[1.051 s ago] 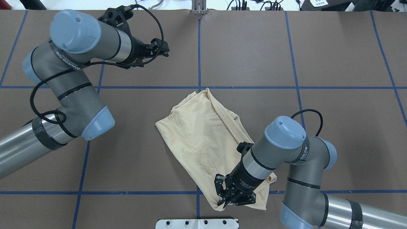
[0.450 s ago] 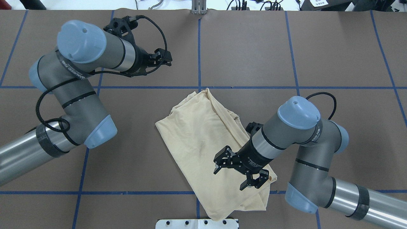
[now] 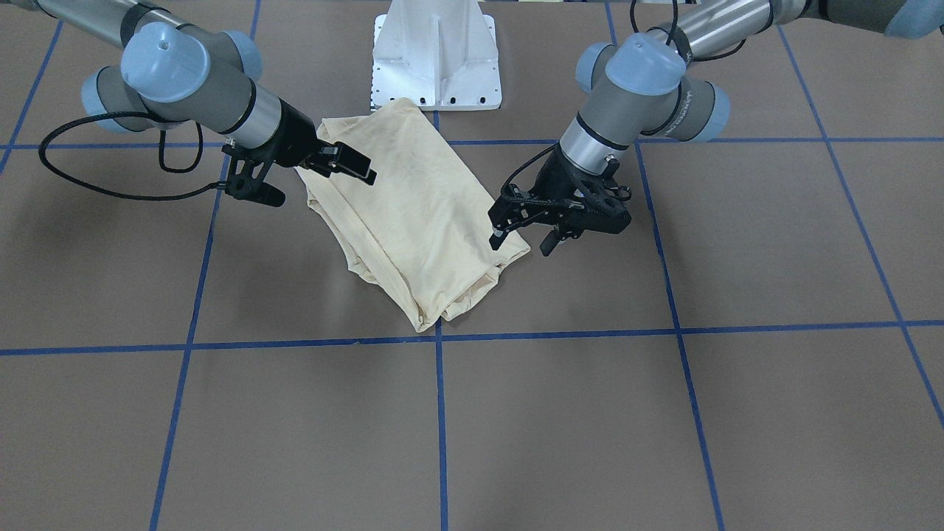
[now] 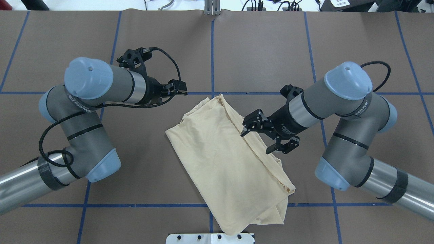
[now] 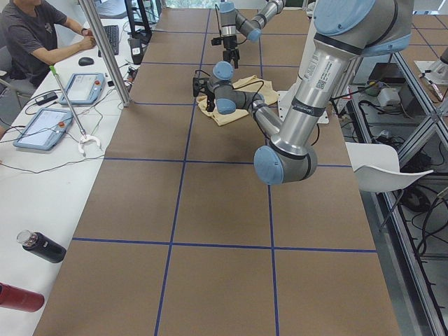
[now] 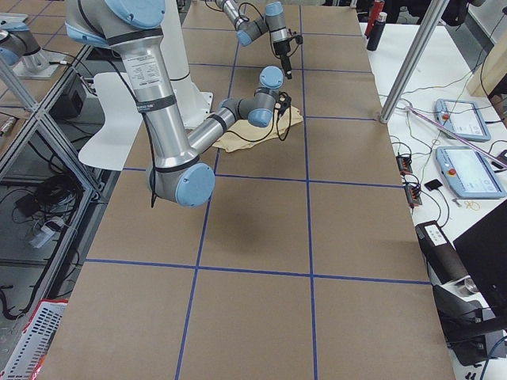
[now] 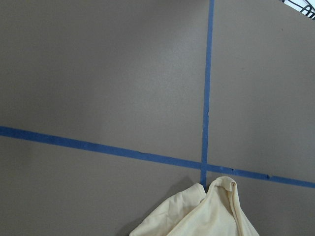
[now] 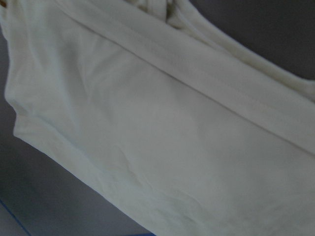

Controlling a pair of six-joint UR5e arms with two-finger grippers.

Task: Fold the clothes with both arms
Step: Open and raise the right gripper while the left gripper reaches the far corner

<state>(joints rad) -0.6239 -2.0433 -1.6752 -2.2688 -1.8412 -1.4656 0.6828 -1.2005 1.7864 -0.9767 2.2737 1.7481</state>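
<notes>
- While I sweep the overhead feed from its left edge, the left arm (image 4: 101, 84) comes up first, with its elbow bent and its wrist pointing in toward the middle of the table (image 4: 152, 176).
- The left gripper (image 4: 178, 88) hangs off to the left of the T-shirt (image 4: 223, 159), clear of the cloth and over the far blue tape line (image 4: 200, 93). On the front feed I can see its two fingers (image 3: 495, 234) spread apart with nothing between them.
- Its wrist camera gives me brown cover and a tape crossing, and at the bottom edge the far tip of the T-shirt (image 7: 216, 211).
- Centre now: the T-shirt lies flat on the table, folded into a long cream oblong set on a slant. The far tip sits right at the tape crossing, and the near end is just beside the white base plate (image 4: 210, 238).
- One thicker folded band runs down its right side.
- The right gripper (image 4: 256, 142) hangs over that right band, in the far half of the cloth. The jaws are wide and grip nothing, but I cannot tell whether a fingertip brushes the fabric.
- The right wrist camera is filled with pale fabric (image 8: 147, 123), close and a little soft.
- The right arm (image 4: 325, 98) folds back and runs out at the view's right edge.
</notes>
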